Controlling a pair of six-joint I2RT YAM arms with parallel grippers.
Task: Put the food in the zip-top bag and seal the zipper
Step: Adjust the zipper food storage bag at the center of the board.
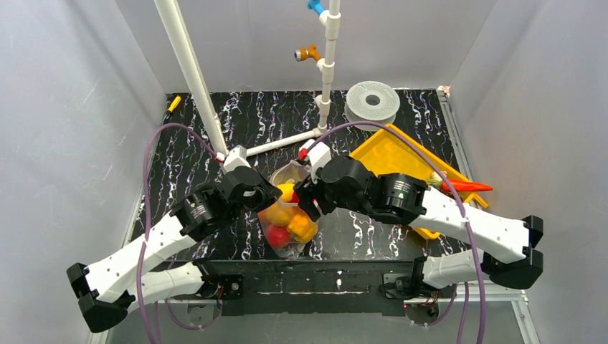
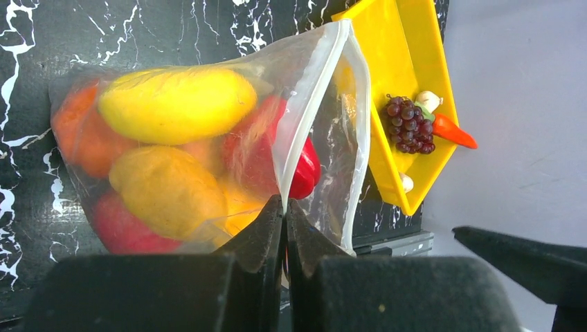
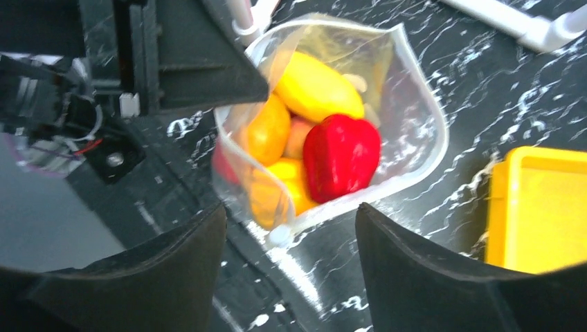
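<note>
**Bag pinched at its mouth by 1 gripper; the other held apart above it**

The left arm is stretched from its base toward the middle of the table (image 1: 358,240), with the wrist turned inward; the left gripper (image 2: 284,207) is pressed together on the zipper (image 2: 302,111), which is pinched at the near end of the strip.

The zip-top bag (image 1: 287,233) is standing upright on the black marbled surface between the 2 grippers, with its mouth gaping. It is filled with food (image 1: 290,215); a yellow fruit (image 3: 318,86) is seen uppermost, orange and yellow pieces are packed beneath it, and a red pepper (image 3: 340,155) is lodged just inside the mouth.

The right arm is reached in from the right, across the near corner of the yellow tray (image 1: 387,154); the fingers of the right gripper (image 3: 291,214) are spread apart just above the bag's mouth, and nothing is gripped between them.

The tray is set to the right of the bag, turned at an angle. Purple grapes (image 2: 408,124), an orange-red pepper (image 2: 453,130) jutting over the rim, and 2 small white pieces are contained in it.
</note>
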